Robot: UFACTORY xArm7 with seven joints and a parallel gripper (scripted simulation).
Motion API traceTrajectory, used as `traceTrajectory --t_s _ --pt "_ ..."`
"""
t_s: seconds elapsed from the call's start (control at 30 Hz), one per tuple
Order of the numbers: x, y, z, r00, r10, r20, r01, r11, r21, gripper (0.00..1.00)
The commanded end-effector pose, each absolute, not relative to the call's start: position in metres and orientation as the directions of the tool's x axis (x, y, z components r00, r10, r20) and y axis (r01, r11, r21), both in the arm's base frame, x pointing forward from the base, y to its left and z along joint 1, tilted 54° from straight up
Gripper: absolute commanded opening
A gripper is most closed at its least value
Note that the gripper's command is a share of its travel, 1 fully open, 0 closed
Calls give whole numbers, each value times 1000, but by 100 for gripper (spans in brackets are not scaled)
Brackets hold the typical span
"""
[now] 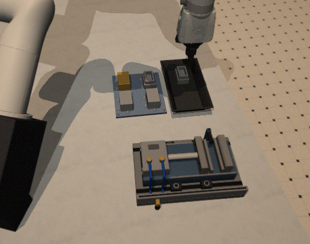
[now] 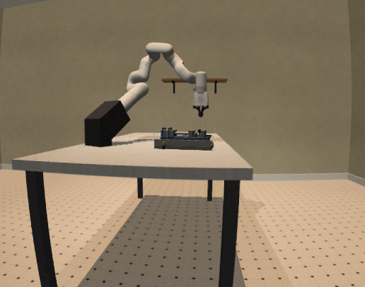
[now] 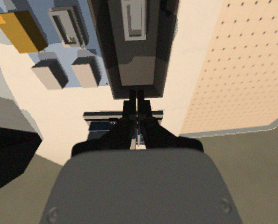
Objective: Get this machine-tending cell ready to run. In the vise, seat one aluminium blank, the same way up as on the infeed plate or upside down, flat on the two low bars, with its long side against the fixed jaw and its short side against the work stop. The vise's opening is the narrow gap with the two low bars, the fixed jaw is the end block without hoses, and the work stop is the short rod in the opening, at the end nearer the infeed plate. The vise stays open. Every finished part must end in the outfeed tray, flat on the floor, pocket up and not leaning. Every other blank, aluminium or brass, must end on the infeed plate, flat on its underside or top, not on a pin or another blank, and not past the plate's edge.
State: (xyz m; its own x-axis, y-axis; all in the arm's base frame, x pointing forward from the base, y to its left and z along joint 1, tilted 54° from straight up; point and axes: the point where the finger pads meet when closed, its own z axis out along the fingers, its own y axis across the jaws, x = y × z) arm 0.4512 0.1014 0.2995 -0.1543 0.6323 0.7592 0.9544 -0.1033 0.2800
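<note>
My gripper (image 1: 190, 55) is shut and empty, hanging high above the far end of the black outfeed tray (image 1: 187, 85); it also shows in the wrist view (image 3: 136, 107). A grey finished part (image 1: 182, 74) lies pocket up in the tray. On the blue infeed plate (image 1: 139, 95) sit a brass blank (image 1: 124, 81), two aluminium blanks (image 1: 125, 101) (image 1: 152, 98) and a second finished part (image 1: 149, 79), pocket up. The vise (image 1: 187, 169) stands nearer the front, its opening (image 1: 215, 155) empty.
The arm's black base (image 1: 13, 166) stands at the left. The table's right edge runs close beside the tray and vise, with tiled floor beyond. Blue hoses (image 1: 155, 173) rise from the vise's left block.
</note>
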Motion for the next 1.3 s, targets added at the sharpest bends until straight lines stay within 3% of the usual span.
traceTrajectory --t_s 0.0,1.27 --pt "454 106 296 -154 632 760 954 -107 282 0" --pt "467 142 268 -154 632 760 954 -107 282 0"
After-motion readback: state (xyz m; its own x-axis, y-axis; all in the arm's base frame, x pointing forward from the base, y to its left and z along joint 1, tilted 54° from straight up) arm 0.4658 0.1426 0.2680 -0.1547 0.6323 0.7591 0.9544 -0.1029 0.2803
